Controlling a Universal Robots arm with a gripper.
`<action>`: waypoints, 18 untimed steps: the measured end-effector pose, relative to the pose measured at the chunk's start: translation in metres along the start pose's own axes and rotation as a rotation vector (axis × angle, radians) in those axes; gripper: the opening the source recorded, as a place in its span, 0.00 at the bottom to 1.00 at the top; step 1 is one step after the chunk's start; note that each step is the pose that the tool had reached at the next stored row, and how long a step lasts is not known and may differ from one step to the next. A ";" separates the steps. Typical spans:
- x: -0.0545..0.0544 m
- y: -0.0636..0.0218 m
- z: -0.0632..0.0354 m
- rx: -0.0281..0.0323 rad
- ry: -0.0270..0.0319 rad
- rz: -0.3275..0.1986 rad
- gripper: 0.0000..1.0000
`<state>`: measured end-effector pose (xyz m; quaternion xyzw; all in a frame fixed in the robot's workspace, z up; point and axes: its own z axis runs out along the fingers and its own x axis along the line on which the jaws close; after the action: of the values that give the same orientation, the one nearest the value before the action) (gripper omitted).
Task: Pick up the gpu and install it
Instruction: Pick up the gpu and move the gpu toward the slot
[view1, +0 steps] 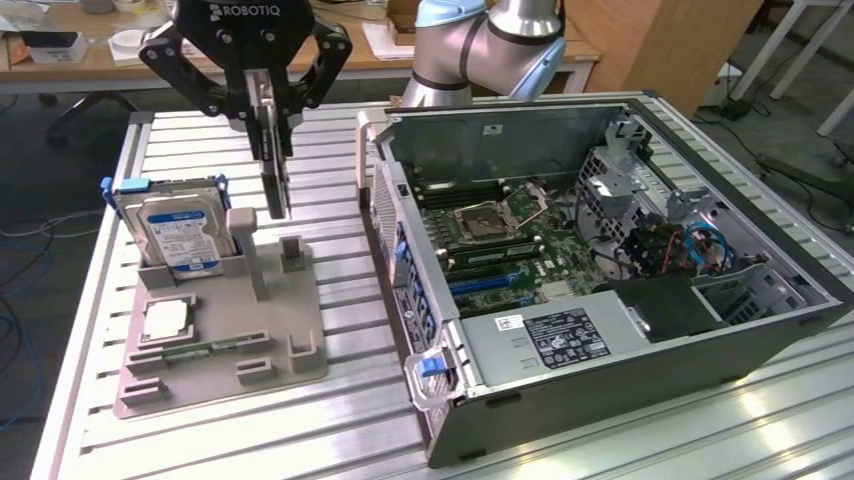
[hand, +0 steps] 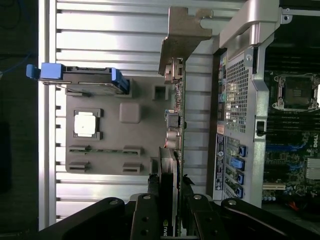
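The gpu (view1: 276, 170) is judged light, stiff and thin. Treat it as fragile: board faces carry components and one long edge carries contacts. Take hold across the two flat faces, near the edge opposite the contacts, and away from the end bracket. A narrow grip on a long card may let it pivot, so keep it square.

**Exterior view**
- The jaws are partly closed and clamp the gpu by its upper edge, one finger on each face.
- The gpu hangs upright and edge-on below the jaws.
- It sits above the far part of the grey tray (view1: 267, 350) on the tabletop (view1: 240, 440). Its lower edge appears clear of the tray's posts; contact cannot be excluded.
- The hard drive (view1: 171, 225) stands in the tray, just beside the gpu on the exterior view's left.
- The open case (view1: 747, 340) lies on the exterior view's right, apart from the gpu.

**Wrist view**
- The gpu (hand: 176, 120) runs straight out from between the jaws, centred, a finger pressing each face.
- Its silvery bracket (hand: 186, 27) is at the end away from the jaws.
- The gpu lies over the gap between the tray and the case wall, parallel to that wall.
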<state>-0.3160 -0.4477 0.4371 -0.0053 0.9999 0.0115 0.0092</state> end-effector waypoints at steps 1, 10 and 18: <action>0.000 0.0000 0.0001 -0.0001 -0.0001 0.000 0.27; -0.008 -0.0001 0.0002 -0.0002 0.0000 -0.001 0.27; -0.015 -0.0002 0.0003 -0.0002 0.0001 -0.001 0.27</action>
<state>-0.3014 -0.4477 0.4371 -0.0060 0.9999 0.0116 0.0092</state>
